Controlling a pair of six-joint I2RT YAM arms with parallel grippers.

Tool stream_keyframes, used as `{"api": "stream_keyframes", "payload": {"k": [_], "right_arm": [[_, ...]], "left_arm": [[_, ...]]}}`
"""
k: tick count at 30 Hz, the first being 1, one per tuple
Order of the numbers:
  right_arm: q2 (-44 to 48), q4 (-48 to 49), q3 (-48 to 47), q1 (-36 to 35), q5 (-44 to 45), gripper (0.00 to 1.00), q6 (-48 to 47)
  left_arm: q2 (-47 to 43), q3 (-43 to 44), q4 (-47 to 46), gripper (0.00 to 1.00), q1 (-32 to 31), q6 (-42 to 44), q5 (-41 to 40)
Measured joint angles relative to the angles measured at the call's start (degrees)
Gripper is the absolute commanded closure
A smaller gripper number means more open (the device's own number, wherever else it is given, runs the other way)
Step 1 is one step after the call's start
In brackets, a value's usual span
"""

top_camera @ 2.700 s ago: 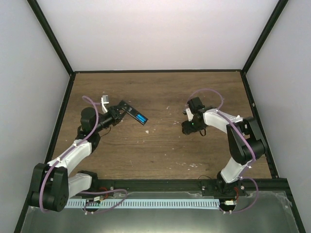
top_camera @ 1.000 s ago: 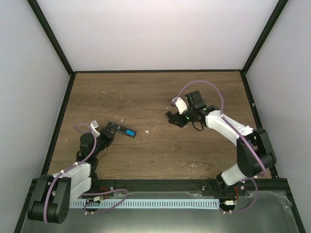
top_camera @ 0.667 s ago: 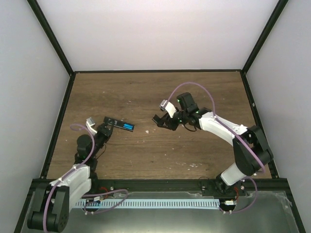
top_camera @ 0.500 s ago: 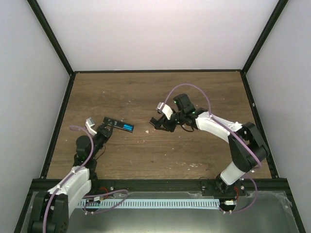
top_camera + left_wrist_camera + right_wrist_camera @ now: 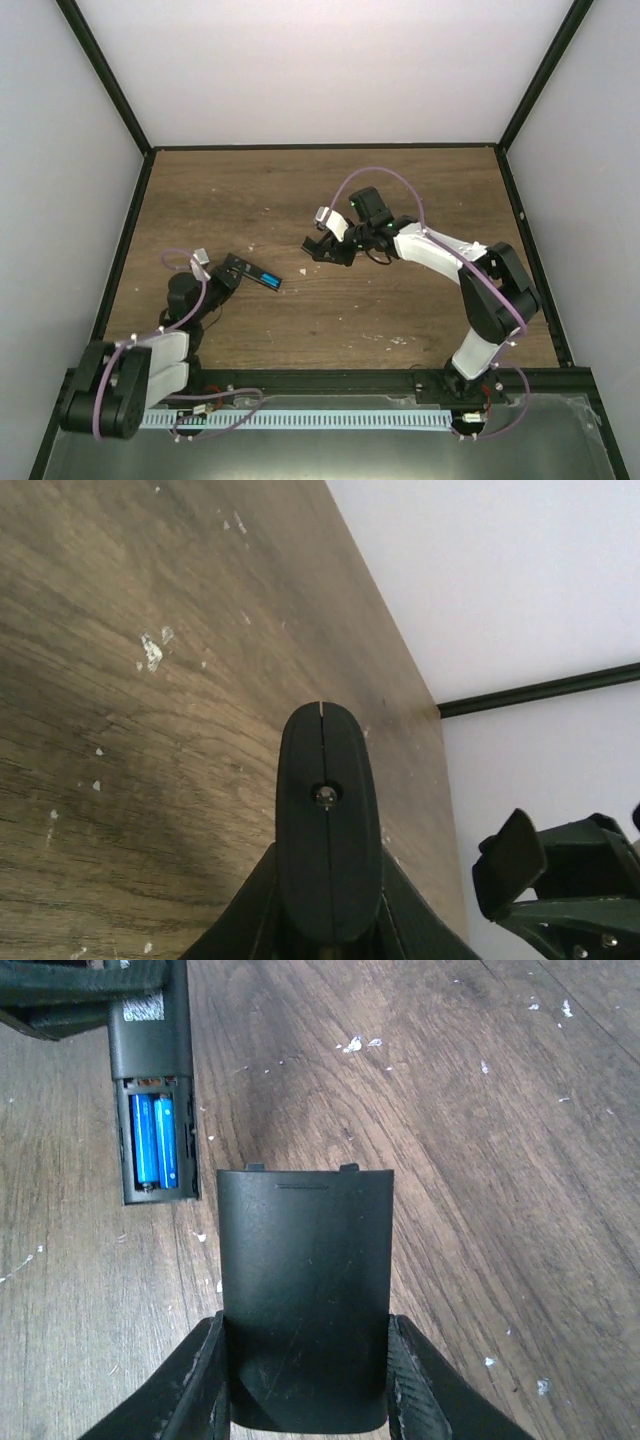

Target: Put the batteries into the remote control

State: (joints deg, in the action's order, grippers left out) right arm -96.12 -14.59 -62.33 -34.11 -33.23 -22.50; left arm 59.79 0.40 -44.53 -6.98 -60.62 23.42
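Observation:
The remote control (image 5: 252,274) is a slim black bar held at its left end by my left gripper (image 5: 228,274), just above the table at the left. Its battery bay faces up with the two blue batteries (image 5: 269,280) seated side by side. In the right wrist view the remote (image 5: 150,1050) and batteries (image 5: 153,1140) lie up and to the left. My right gripper (image 5: 305,1360) is shut on the short black cover piece (image 5: 305,1290), a little to the right of the bay. In the left wrist view my left gripper (image 5: 328,920) grips the remote (image 5: 328,830), seen end-on.
The brown wooden table (image 5: 400,190) carries small white specks (image 5: 352,1045). Black frame rails (image 5: 320,147) and pale walls bound it at the back and sides. The right gripper (image 5: 318,248) hovers near mid-table, and part of the right arm shows in the left wrist view (image 5: 560,880).
The left arm has drawn back toward the near left, carrying the remote with it. The right gripper has moved left across the table with the cover, closing on the remote's open bay.

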Motion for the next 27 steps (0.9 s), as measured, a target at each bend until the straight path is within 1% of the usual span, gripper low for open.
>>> {"api": "stream_keyframes", "payload": {"k": [4, 7, 14, 16, 20, 23, 27], "right_arm": [[-0.04, -0.37, -0.46, 0.0, 0.37, 0.76, -0.63], [-0.07, -0.39, -0.79, 0.0, 0.37, 0.76, -0.85], [-2.14, -0.83, -2.29, -0.02, 0.31, 0.75, -2.03], [-3.1, -1.03, -2.58, -0.13, 0.22, 0.75, -2.47], [-5.27, -2.25, -3.63, -0.68, 0.2, 0.74, -3.72], [-7.5, -3.02, -5.75, -1.64, 0.13, 0.75, -4.66], [-11.37, -3.89, -9.77, -3.52, 0.02, 0.74, -5.57]], "left_arm": [[9.97, 0.0, -8.74, 1.0, 0.0, -1.01, 1.25], [17.29, -0.02, -17.33, 1.0, 0.0, -1.97, 1.4], [31.95, -0.04, -33.66, 1.0, 0.0, -2.67, 0.76], [35.74, -0.04, -36.79, 1.0, 0.0, -2.67, 0.7], [38.27, -0.09, -39.1, 1.0, 0.0, -2.19, 0.66], [38.95, -0.09, -40.37, 1.0, -0.02, -1.84, 0.7], [42.25, 0.0, -40.89, 1.0, 0.0, -1.64, 0.92]]}}
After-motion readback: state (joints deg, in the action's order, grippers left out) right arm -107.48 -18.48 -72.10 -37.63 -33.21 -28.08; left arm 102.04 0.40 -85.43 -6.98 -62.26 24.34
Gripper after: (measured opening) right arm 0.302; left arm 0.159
